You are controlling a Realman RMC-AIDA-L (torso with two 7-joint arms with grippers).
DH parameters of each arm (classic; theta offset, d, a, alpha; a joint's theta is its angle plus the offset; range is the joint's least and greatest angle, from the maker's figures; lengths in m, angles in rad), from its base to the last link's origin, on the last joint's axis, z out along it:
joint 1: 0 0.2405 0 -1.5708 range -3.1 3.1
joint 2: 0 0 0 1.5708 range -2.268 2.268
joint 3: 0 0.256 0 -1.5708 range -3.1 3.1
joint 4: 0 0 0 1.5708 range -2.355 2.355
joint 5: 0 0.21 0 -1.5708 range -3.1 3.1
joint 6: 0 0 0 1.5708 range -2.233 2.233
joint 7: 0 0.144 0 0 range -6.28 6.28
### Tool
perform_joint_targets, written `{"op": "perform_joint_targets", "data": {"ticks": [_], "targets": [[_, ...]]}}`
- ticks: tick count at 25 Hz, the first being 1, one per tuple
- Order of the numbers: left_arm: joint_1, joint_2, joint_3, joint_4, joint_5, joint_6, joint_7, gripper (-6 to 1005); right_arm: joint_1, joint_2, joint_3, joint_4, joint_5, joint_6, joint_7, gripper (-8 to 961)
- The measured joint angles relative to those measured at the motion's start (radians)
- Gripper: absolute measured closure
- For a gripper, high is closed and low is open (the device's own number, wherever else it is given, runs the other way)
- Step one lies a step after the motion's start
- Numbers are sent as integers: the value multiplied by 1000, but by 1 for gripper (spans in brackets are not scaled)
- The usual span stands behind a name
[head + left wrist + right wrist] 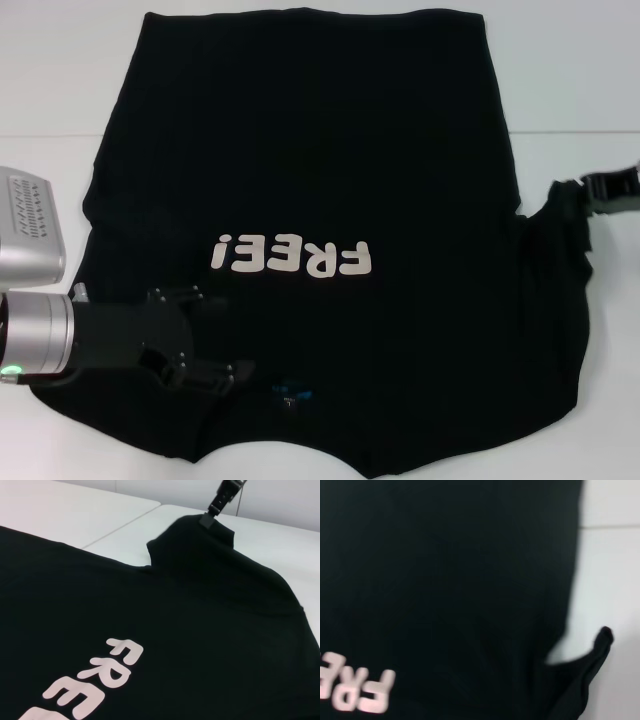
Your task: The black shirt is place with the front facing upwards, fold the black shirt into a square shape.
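Observation:
The black shirt (320, 150) lies spread front-up on the white table, its white "FREE!" print (292, 256) in the middle and the small blue neck label (290, 392) at the near edge. My left gripper (195, 345) sits low over the shirt's near-left shoulder, beside the collar. My right gripper (575, 190) is at the far right, shut on the tip of the shirt's right sleeve, which is pulled up towards it. The left wrist view shows that gripper (210, 517) pinching the raised sleeve. The shirt (445, 580) fills most of the right wrist view.
The white table (60, 80) has a seam line running across it behind the shirt's middle. My left arm's silver wrist (35, 335) lies along the near-left edge. Bare table shows to the left, right and far side of the shirt.

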Motion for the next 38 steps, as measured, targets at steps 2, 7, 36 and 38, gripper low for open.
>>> {"op": "perform_joint_targets", "data": {"ticks": [2, 7, 36, 38], "targets": [[-2, 2, 0, 0, 0, -3, 0, 62, 19, 6, 0, -9, 6, -9, -5, 918], [-4, 2, 0, 0, 0, -4, 0, 62, 60, 24, -29, -6, 11, -31, -23, 919], [-27, 69, -164, -47, -16, 95, -367, 62, -190, 61, -59, 204, 641, 52, -777, 359], [-38, 101, -174, -68, -18, 132, -487, 62, -226, 77, -60, 215, 645, 59, -915, 321]]}}
